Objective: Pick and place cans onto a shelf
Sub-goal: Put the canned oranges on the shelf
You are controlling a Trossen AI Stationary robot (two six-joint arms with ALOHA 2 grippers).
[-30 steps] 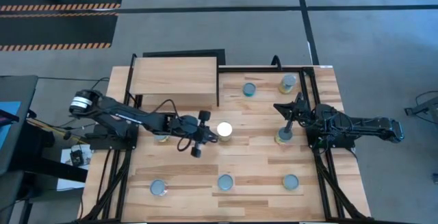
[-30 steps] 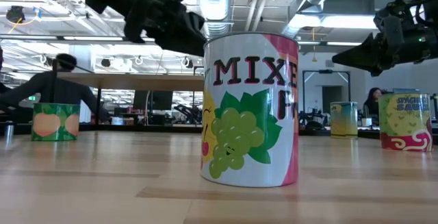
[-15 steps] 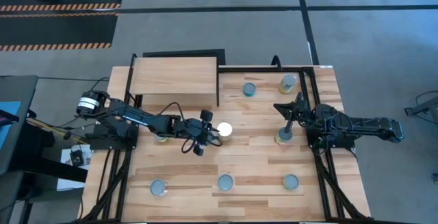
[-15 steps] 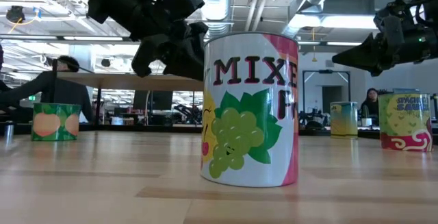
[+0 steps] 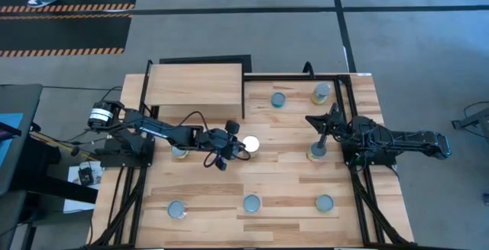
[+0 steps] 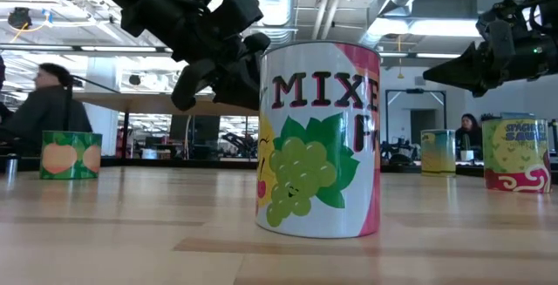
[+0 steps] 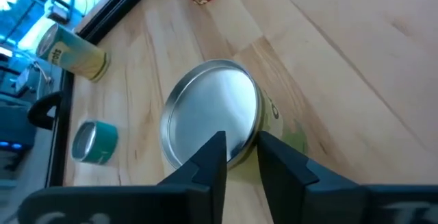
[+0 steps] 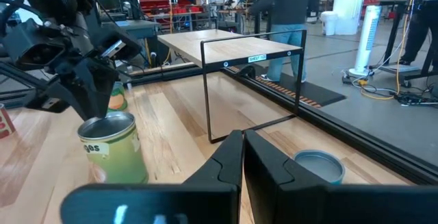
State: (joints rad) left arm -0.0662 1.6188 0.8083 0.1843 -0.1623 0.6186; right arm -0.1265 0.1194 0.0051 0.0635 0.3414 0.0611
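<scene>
Can [image 5: 250, 144] just beside left gripper [image 5: 229, 149]

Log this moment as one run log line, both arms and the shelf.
left gripper: at center can, not gripping | right gripper: waiting above right-side can | shelf: no cans on top

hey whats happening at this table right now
A two-armed robot is sorting cans onto a shelf, whose top is bare so far. The left gripper is at the bright-topped can mid-table, its jaws narrow over the lid's rim, not gripping it. The right gripper waits on the right side. The other cans stand scattered around the table.
</scene>
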